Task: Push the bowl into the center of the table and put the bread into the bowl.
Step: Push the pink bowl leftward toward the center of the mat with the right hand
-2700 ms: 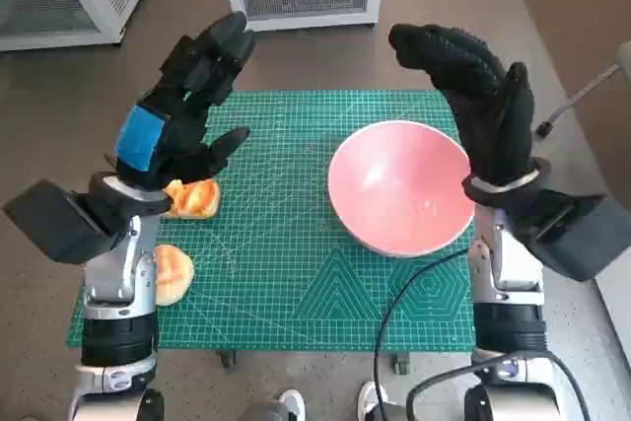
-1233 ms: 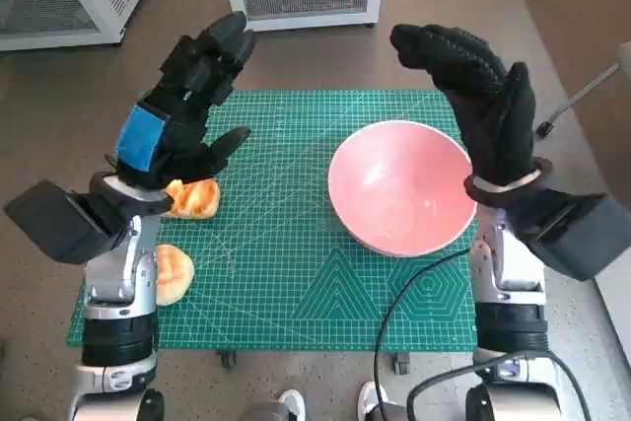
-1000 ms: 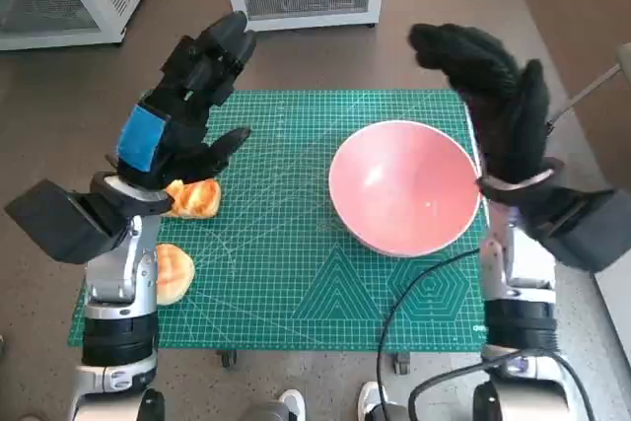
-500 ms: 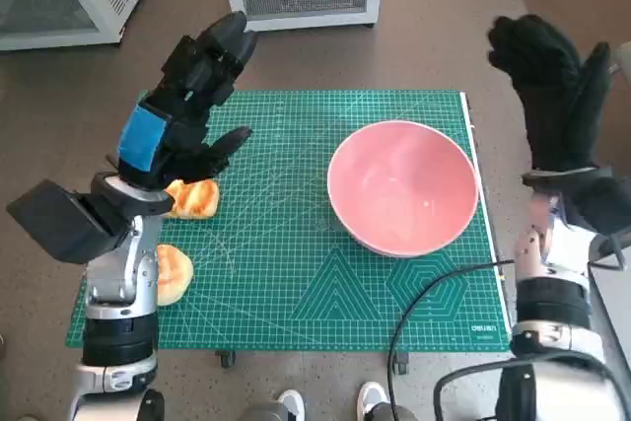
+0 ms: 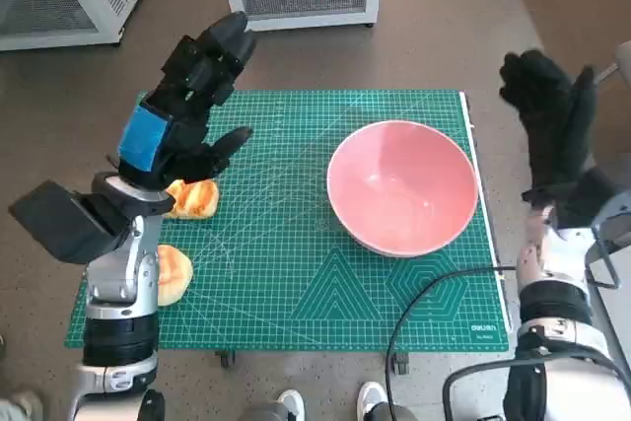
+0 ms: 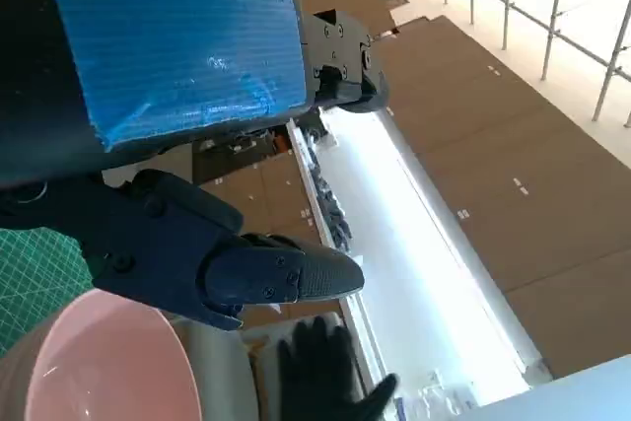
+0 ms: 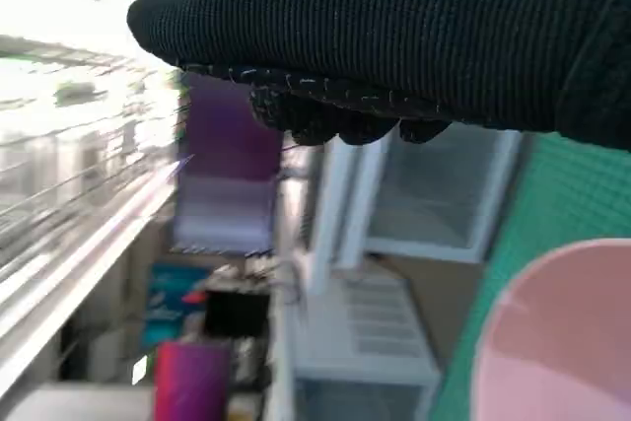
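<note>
The bowl (image 5: 402, 187) sits right of the mat's middle, bread (image 5: 192, 198) well left of it. My right hand (image 5: 552, 125), spread and holding nothing, has swung out beyond the bowl; a hard shove risks overshooting. My left hand (image 5: 187, 96) stays open over the bread.

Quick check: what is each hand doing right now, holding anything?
Left hand: open, holding nothing, raised above the mat.
Right hand: open, holding nothing, off the bowl, past the mat's edge.
</note>
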Tool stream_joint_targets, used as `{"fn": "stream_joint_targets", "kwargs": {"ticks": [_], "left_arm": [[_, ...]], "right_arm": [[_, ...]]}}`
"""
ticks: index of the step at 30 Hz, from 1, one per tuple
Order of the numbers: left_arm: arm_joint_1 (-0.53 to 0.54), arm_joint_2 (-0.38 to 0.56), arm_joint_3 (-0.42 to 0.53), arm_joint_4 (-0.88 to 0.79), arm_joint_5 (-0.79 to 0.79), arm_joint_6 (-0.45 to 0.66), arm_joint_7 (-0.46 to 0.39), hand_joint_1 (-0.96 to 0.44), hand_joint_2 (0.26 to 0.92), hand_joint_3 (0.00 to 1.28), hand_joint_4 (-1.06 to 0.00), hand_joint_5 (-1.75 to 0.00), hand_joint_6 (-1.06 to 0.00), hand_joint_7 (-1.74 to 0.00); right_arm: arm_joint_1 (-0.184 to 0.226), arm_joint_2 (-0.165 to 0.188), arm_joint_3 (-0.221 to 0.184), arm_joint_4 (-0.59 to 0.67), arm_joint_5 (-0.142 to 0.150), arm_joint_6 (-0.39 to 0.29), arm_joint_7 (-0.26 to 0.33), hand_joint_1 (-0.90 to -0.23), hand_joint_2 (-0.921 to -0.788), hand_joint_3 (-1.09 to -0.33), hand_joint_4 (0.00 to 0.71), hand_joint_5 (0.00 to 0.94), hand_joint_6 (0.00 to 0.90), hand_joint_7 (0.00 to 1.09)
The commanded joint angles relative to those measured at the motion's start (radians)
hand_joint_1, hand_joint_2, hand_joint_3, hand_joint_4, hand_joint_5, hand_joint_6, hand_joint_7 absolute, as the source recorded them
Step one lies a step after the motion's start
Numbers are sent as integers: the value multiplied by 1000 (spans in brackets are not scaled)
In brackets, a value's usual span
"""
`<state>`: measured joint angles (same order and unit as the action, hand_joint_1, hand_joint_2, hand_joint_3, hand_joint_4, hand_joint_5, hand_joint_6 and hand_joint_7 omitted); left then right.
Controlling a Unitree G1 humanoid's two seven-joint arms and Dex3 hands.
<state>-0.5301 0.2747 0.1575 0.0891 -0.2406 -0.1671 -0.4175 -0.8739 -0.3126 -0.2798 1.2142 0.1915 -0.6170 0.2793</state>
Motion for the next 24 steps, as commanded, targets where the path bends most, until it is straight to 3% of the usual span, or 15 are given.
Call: {"fn": "stream_joint_targets", "kwargs": {"ticks": [1,10,24], "left_arm": [[4,8,0,-8,0,-7,1,-656,921,350,-206,0,-82,-422],[8,18,6,-5,-1,-8,-3,-654,921,347,-207,-1,-81,-425],[18,31,11,-26,-12,9,-5,-646,921,345,-208,-1,-83,-424]], "right_arm": [[16,9,-12,57,-10,64,-34,-586,-921,-707,153,3,125,224],[43,47,-12,85,-24,125,-61,-575,-921,-719,151,1,138,213],[56,143,-6,87,-47,186,-79,-590,-921,-746,147,0,138,184]]}}
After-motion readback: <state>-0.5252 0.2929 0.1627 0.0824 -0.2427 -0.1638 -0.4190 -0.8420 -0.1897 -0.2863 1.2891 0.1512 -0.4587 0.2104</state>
